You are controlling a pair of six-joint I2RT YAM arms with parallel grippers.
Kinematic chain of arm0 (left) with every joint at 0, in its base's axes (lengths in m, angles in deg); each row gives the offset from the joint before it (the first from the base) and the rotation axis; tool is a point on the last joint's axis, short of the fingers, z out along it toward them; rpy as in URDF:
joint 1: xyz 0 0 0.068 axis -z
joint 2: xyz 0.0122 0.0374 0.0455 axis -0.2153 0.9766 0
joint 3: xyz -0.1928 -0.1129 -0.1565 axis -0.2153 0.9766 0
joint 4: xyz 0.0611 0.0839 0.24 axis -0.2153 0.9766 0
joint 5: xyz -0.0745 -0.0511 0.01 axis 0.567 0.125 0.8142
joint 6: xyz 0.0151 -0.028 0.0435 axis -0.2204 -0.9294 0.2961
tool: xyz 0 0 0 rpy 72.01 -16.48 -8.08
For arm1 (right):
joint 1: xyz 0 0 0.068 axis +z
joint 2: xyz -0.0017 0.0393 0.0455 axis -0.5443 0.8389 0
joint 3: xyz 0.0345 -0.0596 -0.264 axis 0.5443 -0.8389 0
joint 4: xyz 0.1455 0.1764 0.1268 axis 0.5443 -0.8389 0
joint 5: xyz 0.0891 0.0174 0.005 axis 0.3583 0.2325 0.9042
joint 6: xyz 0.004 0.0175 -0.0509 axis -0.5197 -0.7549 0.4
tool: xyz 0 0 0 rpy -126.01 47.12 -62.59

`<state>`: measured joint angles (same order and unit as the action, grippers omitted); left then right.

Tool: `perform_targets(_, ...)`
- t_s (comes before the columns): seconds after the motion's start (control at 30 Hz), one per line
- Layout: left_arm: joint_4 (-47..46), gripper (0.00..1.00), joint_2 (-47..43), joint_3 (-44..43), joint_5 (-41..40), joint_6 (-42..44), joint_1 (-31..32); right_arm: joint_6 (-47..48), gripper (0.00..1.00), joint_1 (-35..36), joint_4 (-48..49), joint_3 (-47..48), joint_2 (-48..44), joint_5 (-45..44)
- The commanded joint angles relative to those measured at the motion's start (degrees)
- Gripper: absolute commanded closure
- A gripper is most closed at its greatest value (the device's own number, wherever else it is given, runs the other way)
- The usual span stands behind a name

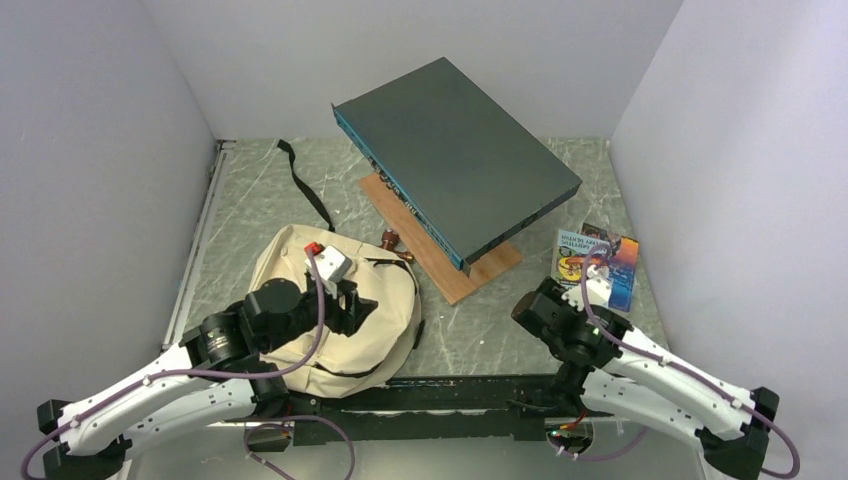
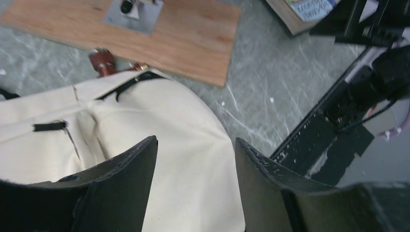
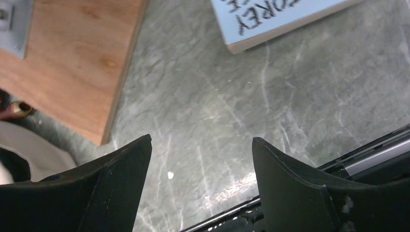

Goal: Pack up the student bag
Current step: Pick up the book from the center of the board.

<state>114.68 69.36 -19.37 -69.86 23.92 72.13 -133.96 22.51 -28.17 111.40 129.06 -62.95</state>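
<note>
The bag point(image 1: 340, 310) lies flat on the surface point(image 1: 260, 200) at the near left, just ahead of the left arm's base; a black strap point(image 1: 305, 185) trails from it toward the back wall; a small red-brown object point(image 1: 390, 240) sits at its far edge. The left gripper point(image 2: 196, 145) hangs over the bag's cream cloth, fingers apart, nothing between them. The right gripper point(image 3: 200, 142) is over bare surface between the board point(image 3: 72, 58) and the book point(image 3: 270, 19), fingers wide apart and empty. A dark grey box point(image 1: 460, 160) rests tilted on the board, behind the bag and to its right; the book lies near the right wall, well apart from the bag.
</note>
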Motion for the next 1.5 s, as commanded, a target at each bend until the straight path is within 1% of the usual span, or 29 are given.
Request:
perform_targets(0.0, -6.1, 0.32, -2.2, 0.2, -7.4, 3.5, -0.1, -4.0, 0.21, -4.2, 3.5, -7.7, -5.7, -0.9)
perform_targets(0.1, -4.4, 0.27, -1.6, -3.2, -9.3, 4.1, -0.1, -5.6, 0.17, -8.0, 4.1, -9.4, -8.6, -1.3)
perform_targets(0.17, -3.5, 0.26, -0.4, -5.3, -8.1, 6.3, -0.1, -7.2, 0.11, -9.4, 4.7, -10.3, -10.6, -2.8)
perform_targets(0.23, -3.2, 0.24, 0.8, -6.6, -6.9, 7.9, -0.1, -5.6, 0.04, -10.5, 8.4, -11.2, -13.0, -4.0)
perform_targets(0.3, -2.6, 0.23, 2.1, -7.9, -4.9, 9.3, -0.1, -3.1, 0.01, -13.0, 12.5, -11.8, -12.8, -3.9)
perform_targets(0.33, -2.5, 0.23, 2.5, -8.3, -4.0, 9.7, -0.1, -2.0, 0.01, -14.8, 13.7, -11.9, -11.2, -3.5)
perform_targets(0.43, -2.2, 0.21, 3.4, -8.9, -1.3, 11.1, -0.1, 6.8, 0.01, -22.8, 21.5, -11.3, -4.3, 1.2)
perform_targets(0.5, -2.1, 0.21, 3.5, -9.1, -0.1, 11.9, -0.1, 12.6, 0.01, -28.6, 26.6, -11.3, -1.6, 5.0)
perform_targets(0.6, -1.9, 0.21, 3.0, -8.9, 1.1, 12.8, -0.1, 15.8, 0.01, -35.5, 29.4, -12.4, -2.8, 10.0)
perform_targets(0.67, -1.8, 0.21, 2.3, -8.5, 2.0, 13.4, -0.1, 15.5, 0.01, -39.1, 29.5, -13.4, -4.3, 13.0)
perform_targets(0.77, -2.6, 0.21, 1.0, -7.6, 3.3, 15.0, -0.1, 15.9, 0.01, -43.8, 30.7, -15.3, -5.8, 16.1)
perform_targets(0.9, -2.3, 0.21, 0.9, -8.6, 4.9, 16.6, -0.1, 17.5, 0.01, -49.7, 35.3, -18.1, -8.9, 20.1)
perform_targets(0.97, -2.0, 0.21, 1.2, -9.3, 4.9, 19.2, -0.1, 17.7, 0.01, -52.6, 37.8, -19.5, -10.4, 22.0)
perform_targets(1.03, -2.1, 0.21, 1.3, -9.3, 4.8, 20.3, -0.1, 17.3, 0.01, -54.6, 40.1, -20.9, -11.6, 23.4)
perform_targets(1.1, -2.7, 0.21, 0.7, -8.6, 6.0, 21.5, -0.1, 15.6, 0.01, -55.2, 42.8, -22.8, -13.1, 25.2)
perform_targets(1.13, -3.1, 0.21, 0.2, -8.2, 6.6, 21.9, -0.1, 14.5, 0.01, -56.8, 43.7, -23.9, -14.0, 25.8)
perform_targets(1.27, -6.2, 0.21, -2.8, -5.4, 6.9, 22.3, -0.1, 11.5, 0.01, -57.4, 45.9, -27.4, -17.5, 25.6)
perform_targets(1.47, -8.5, 0.21, -5.4, -2.5, 8.3, 23.7, -0.1, 8.7, 0.11, -57.6, 49.2, -31.9, -20.6, 27.8)
